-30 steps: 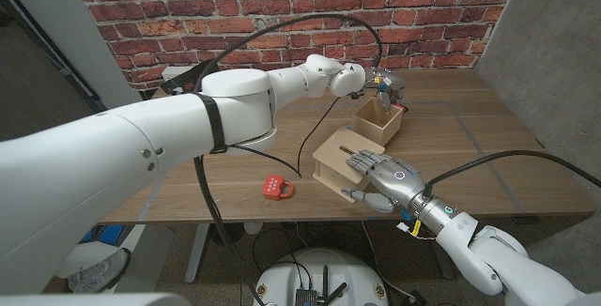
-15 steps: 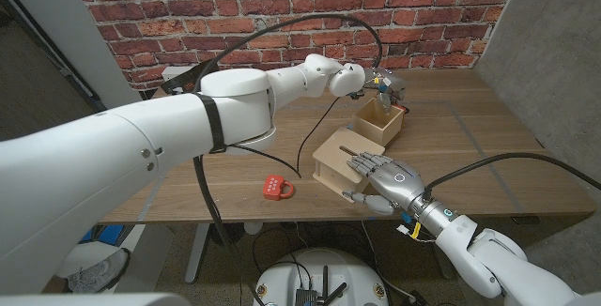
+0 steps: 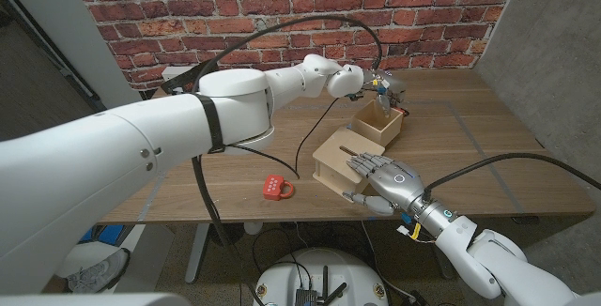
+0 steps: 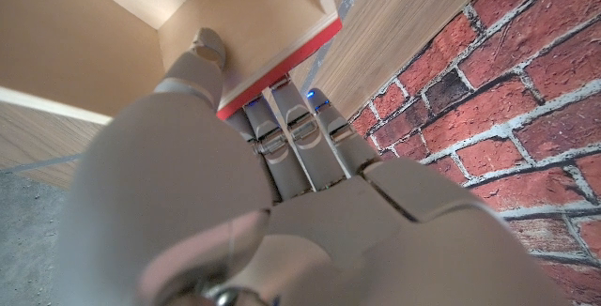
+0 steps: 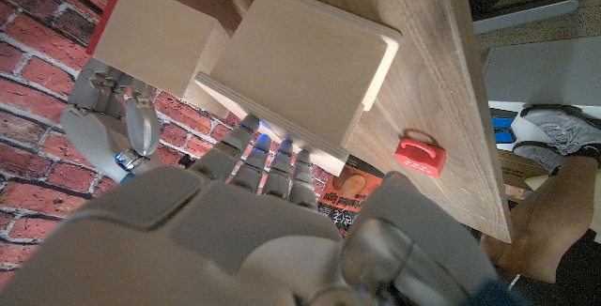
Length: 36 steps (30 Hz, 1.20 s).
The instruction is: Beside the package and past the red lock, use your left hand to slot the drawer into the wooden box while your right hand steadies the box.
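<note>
Two hands are engaged: the drawer [image 3: 378, 123], just beyond the wooden box [image 3: 340, 159], is gripped by the left hand [image 3: 383, 85]; the right hand [image 3: 387, 179] rests on the box, fingers spread; the drawer should be levelled and aligned before sliding.

Print on package [image 5: 349, 191] too blurred, possibly lettering; no text legible anywhere.

Left arm reaches across toward 1 o'clock; left hand [image 3: 383, 88] grips the drawer [image 3: 379, 123] wall, thumb inside, fingers [image 4: 299, 135] outside. Right hand [image 3: 385, 179] at 5 o'clock, fingers spread, resting on the wooden box [image 3: 340, 159].
</note>
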Motion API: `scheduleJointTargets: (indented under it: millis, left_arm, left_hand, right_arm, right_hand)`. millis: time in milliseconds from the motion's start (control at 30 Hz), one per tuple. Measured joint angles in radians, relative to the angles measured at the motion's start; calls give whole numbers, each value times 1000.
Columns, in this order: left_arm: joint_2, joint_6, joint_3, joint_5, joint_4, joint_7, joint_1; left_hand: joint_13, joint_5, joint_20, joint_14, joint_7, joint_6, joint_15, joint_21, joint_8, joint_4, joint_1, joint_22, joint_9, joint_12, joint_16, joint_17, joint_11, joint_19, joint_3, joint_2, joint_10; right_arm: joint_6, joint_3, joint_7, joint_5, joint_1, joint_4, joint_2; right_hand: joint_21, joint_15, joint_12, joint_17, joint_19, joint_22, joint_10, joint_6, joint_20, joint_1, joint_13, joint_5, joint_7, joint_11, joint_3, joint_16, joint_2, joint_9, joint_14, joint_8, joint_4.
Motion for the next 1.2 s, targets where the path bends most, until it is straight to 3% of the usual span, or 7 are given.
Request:
scheduleJointTargets:
  millis: [467, 700, 800, 833, 1000, 1200]
  left_arm:
    - [7, -43, 0, 40, -8, 11, 0]
    - [77, -13, -42, 67, -127, -19, 23]
    - [80, 19, -44, 80, -133, -39, 24]
    - [118, 33, -69, 86, -216, -48, 42]
    - [158, 86, -103, 106, -305, -77, 65]
    - [180, 128, -131, 128, -359, -101, 82]
  left_hand:
    - [0, -1, 0, 0, 0, 0, 0, 0, 0, -2, 1, 0, 0, 0, -3, 5, 0, 0, -2, -1, 0]
    - [0, -2, 0, 0, 0, 0, 0, 0, 0, -3, 3, 0, 0, 3, -4, 6, 0, 0, -3, -3, 0]
    - [0, -2, 0, 0, 0, 0, 0, 0, 0, -3, 2, 0, 0, 3, -4, 6, 0, 0, -3, -2, 0]
    - [0, -2, 0, 0, 0, 0, 0, 0, 0, -3, 2, 0, 0, 3, -4, 6, 0, 0, -3, -2, 0]
    - [0, 0, 0, 0, 0, 0, 0, 0, 0, -3, 2, 0, 0, 3, -5, 6, 0, 0, -3, -2, 0]
    - [0, 4, 0, 0, 0, 0, 0, 0, 0, -4, 2, 0, 0, 3, -6, 6, 0, 0, -4, -2, 0]
  right_arm:
    - [-4, -8, -5, 5, 7, 2, -11]
    - [-4, -11, -9, 9, 11, 6, -14]
    - [-4, -12, -10, 10, 13, 7, -14]
    - [-4, -13, -12, 14, 15, 8, -15]
    - [-4, -15, -14, 21, 21, 11, -15]
    - [-1, -17, -18, 33, 29, 17, -17]
  right_hand:
    - [-1, 0, 0, 0, -2, 1, 0, 0, 2, 0, 0, 0, 0, 0, 0, 0, 0, 0, 0, 0, 0]
    - [-1, 0, 0, 0, -2, 1, 0, 0, 2, 0, 0, 0, 0, 0, 0, 0, 0, 0, 0, 0, 0]
    - [-2, 0, 0, 0, -2, 1, 0, 0, 2, 0, 0, 0, 0, 0, 0, 0, 0, 0, 0, 0, 0]
    - [-2, 0, 0, 0, -2, 1, 0, 0, 2, 0, 0, 0, 0, 0, 0, 0, 0, 0, 0, 0, 0]
    - [-2, 0, 0, 0, -4, 0, 0, 0, 3, 0, 0, 0, 0, 0, 0, 0, 0, 0, 0, 0, 0]
    - [-4, 0, 0, 0, -4, 0, 0, 0, 3, 0, 0, 0, 0, 0, 0, 0, 0, 0, 0, 0, 0]
